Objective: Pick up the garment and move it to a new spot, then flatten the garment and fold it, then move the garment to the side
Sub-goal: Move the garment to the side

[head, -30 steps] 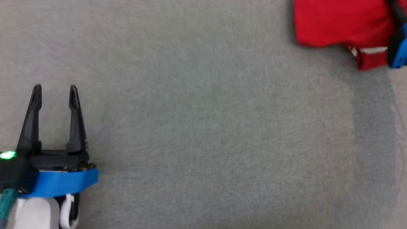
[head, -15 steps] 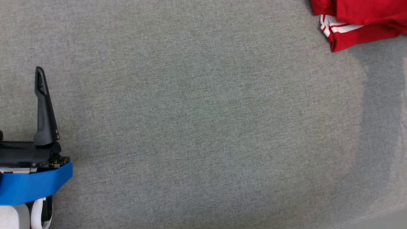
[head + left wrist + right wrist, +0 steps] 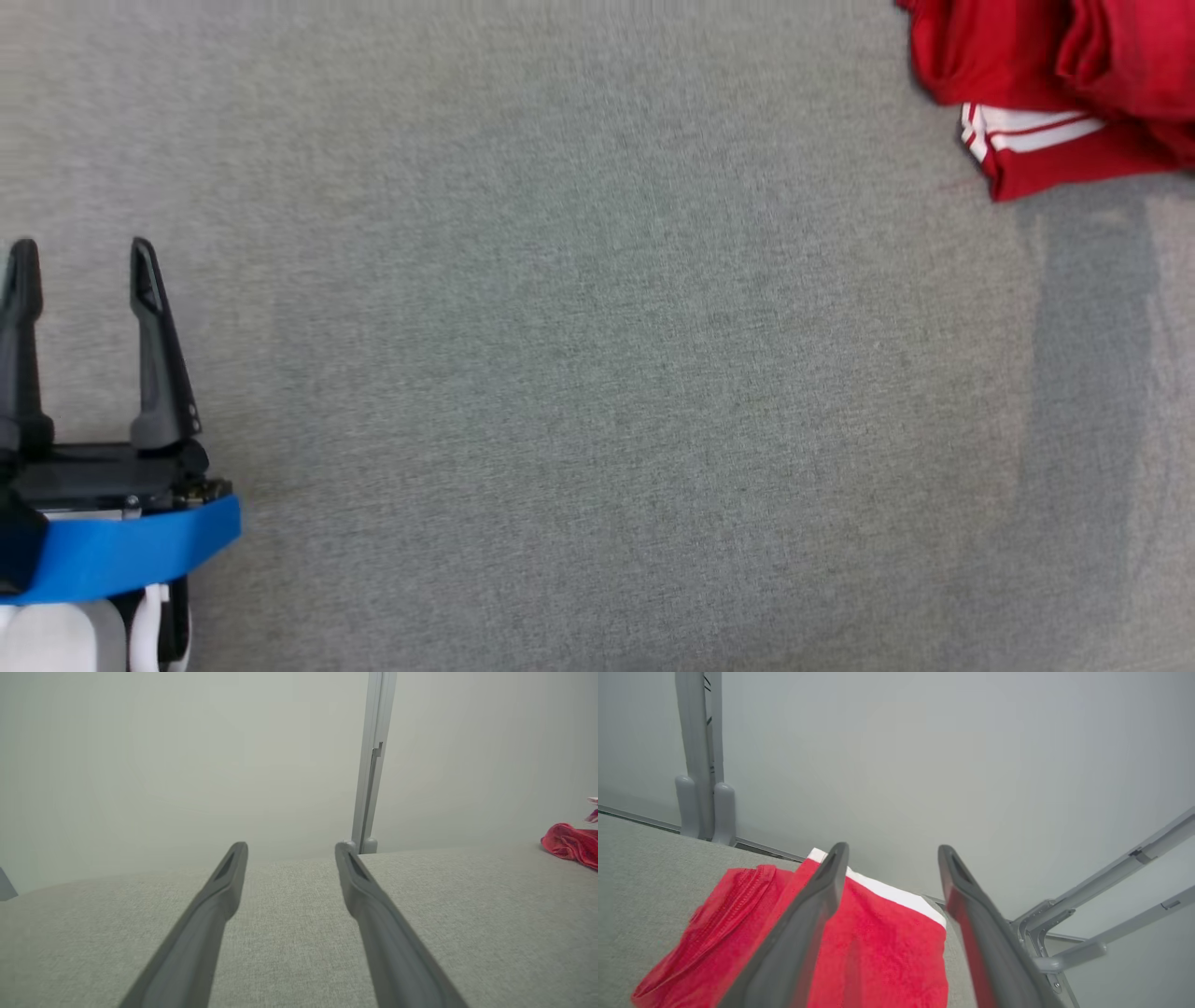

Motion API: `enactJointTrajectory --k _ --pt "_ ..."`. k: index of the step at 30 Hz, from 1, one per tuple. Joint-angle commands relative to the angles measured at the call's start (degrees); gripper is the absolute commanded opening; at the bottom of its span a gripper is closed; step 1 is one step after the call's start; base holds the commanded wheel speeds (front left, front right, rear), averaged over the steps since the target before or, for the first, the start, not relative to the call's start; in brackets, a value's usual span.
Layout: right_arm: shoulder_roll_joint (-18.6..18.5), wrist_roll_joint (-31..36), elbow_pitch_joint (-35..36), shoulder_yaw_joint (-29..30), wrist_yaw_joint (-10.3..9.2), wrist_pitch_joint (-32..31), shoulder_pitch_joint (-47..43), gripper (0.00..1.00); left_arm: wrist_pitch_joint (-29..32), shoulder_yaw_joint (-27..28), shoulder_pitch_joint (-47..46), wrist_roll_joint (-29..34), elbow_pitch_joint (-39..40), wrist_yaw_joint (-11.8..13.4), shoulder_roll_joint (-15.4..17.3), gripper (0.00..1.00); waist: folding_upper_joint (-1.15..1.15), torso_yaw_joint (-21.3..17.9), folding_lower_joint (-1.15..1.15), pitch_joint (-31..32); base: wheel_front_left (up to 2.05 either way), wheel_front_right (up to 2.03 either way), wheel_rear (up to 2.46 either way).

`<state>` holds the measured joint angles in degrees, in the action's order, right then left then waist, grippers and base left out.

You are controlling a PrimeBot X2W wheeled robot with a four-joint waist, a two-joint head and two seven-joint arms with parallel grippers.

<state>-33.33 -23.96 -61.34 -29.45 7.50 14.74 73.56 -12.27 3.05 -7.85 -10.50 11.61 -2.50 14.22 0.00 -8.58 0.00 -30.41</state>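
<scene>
Right end effector [image 3: 889, 850] open over garment [image 3: 882, 952].

My head camera looks almost straight down on the grey cloth surface [image 3: 597, 373] from well above. The left gripper [image 3: 82, 252] sits at its lower left, and its upper right corner cuts off the red garment [image 3: 1027, 65]. My left wrist camera sits low over that same surface and faces along its fingers toward a pale wall [image 3: 140, 765]; the garment shows small at its far right edge. My right wrist camera looks along the right gripper [image 3: 892, 849], tilted, with the garment close beneath. All three views share the garment and the cloth surface.
</scene>
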Motion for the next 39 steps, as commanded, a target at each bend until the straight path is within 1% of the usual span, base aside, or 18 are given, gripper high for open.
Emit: enactJointTrajectory --k 1,3,8,11,16,21,25,26,33,39 --pt "0.4 0.6 1.0 0.5 -0.01 0.4 -2.1 1.00 -0.6 -0.1 0.7 -0.4 -0.8 0.2 -0.3 1.00 0.00 0.0 0.00 1.7 0.00 0.00 0.00" --pt "0.5 1.1 5.4 2.7 -0.01 0.5 -3.3 1.00 -1.1 0.0 1.4 -0.8 -2.0 0.4 -0.9 1.00 0.00 0.6 0.00 3.7 0.00 0.00 0.00" --pt "3.4 4.4 17.9 8.7 -0.01 0.5 -13.2 1.00 -2.0 0.5 4.4 -1.5 -4.6 0.9 -2.1 1.00 0.00 2.0 0.00 9.2 0.00 0.00 0.00" --pt "6.2 6.4 24.9 12.3 -0.01 0.5 -20.1 1.00 -2.4 0.8 6.2 -2.0 -5.8 1.0 -2.7 1.00 0.00 3.1 0.00 12.2 0.00 0.00 0.00" --pt "11.5 9.1 33.2 16.5 -0.01 0.5 -33.0 1.00 -2.6 0.8 8.7 -2.4 -8.0 1.0 -3.5 1.00 0.00 5.2 0.00 17.2 0.00 0.00 0.00" --pt "16.2 9.8 37.9 20.6 -0.01 0.5 -45.8 1.00 -2.8 0.5 10.7 -2.8 -9.8 0.9 -4.3 1.00 0.00 8.2 0.00 21.9 0.00 0.00 0.00" --pt "18.9 10.9 40.8 25.2 -0.01 0.5 -54.2 1.00 -2.8 0.3 12.2 -2.9 -10.9 0.7 -4.4 1.00 0.00 10.2 0.00 24.4 0.00 0.00 0.00" --pt "18.9 10.9 40.8 25.2 -0.01 0.5 -54.2 1.00 -2.8 0.3 12.2 -2.9 -10.9 0.7 -4.4 1.00 0.00 10.2 0.00 24.4 0.00 0.00 0.00" --pt "25.0 13.5 46.0 33.3 0.00 0.0 -66.8 1.00 -2.7 -0.5 14.1 -3.0 -12.7 0.7 -4.5 1.00 0.00 12.9 0.00 28.3 0.00 0.00 0.00" --pt "28.3 15.7 49.6 36.1 0.00 -2.1 -72.9 1.00 -1.7 -0.7 15.9 -3.0 -12.9 1.0 -4.0 1.00 0.00 13.2 0.00 31.2 0.00 0.00 0.00"
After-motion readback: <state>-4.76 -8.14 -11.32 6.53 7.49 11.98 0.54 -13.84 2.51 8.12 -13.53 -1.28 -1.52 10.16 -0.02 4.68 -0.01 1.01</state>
